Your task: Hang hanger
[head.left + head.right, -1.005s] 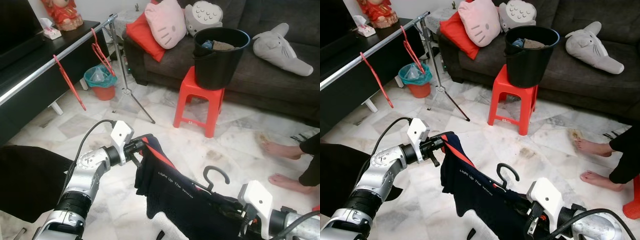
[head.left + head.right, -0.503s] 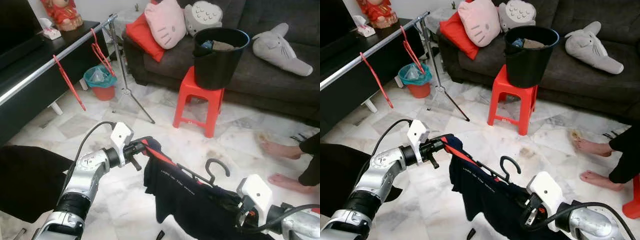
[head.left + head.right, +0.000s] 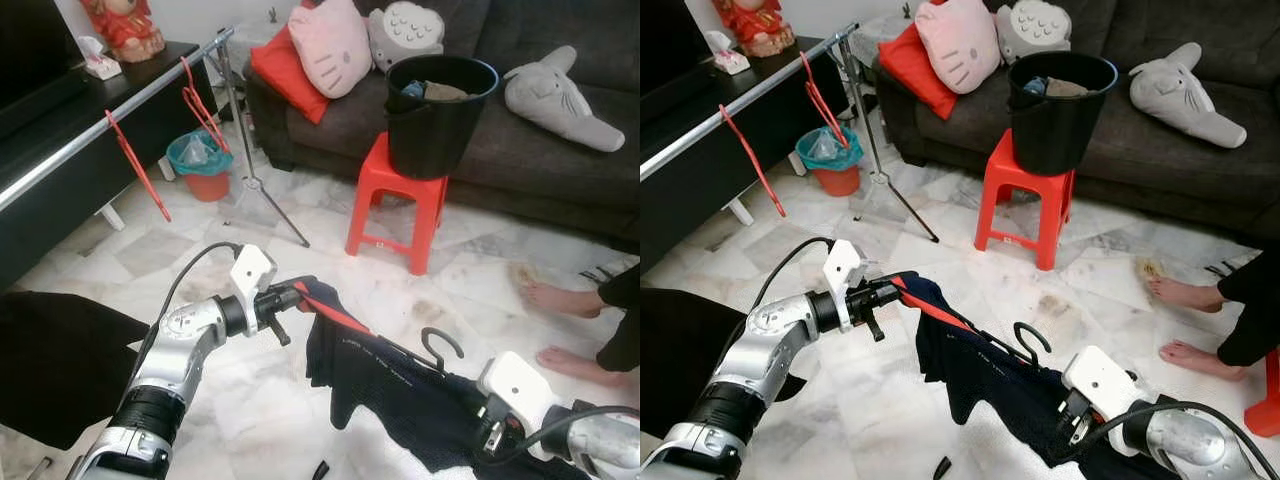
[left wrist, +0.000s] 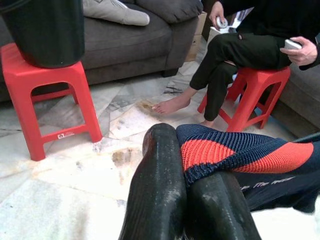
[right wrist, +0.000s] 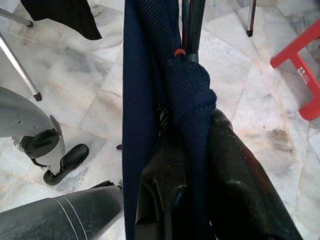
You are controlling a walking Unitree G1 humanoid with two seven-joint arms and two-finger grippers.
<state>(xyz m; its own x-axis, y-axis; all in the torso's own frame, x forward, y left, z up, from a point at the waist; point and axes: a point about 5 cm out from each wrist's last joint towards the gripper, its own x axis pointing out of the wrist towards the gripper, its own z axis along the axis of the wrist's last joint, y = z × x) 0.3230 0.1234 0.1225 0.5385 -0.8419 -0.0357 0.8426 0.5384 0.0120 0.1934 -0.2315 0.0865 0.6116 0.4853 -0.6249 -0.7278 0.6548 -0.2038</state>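
Note:
A black hanger, its hook (image 3: 441,344) pointing up, carries a navy shirt (image 3: 385,385) with a red stripe, held low over the floor between my two arms. My left gripper (image 3: 303,293) is shut on the shirt's red-striped edge (image 4: 235,152), with its fingers (image 4: 160,190) pressed together. My right gripper (image 3: 480,432) is shut on the other end, where navy cloth (image 5: 187,85) bunches around the hanger's bar (image 5: 192,25). The silver clothes rail (image 3: 110,105) runs along the left, well beyond the left gripper. Two red hangers (image 3: 140,165) hang on it.
The rail's tripod stand (image 3: 255,180) stands ahead, with a teal bin (image 3: 200,160) behind it. A red stool (image 3: 395,200) bearing a black bucket (image 3: 440,100) is before the sofa (image 3: 560,150). A person's bare feet (image 3: 560,295) are at the right. Dark cloth (image 3: 50,350) hangs at lower left.
The left gripper has barely moved, and the right one has shifted a little forward with the shirt and hanger. The shirt still hangs crumpled between them, and the hook has moved right with it.

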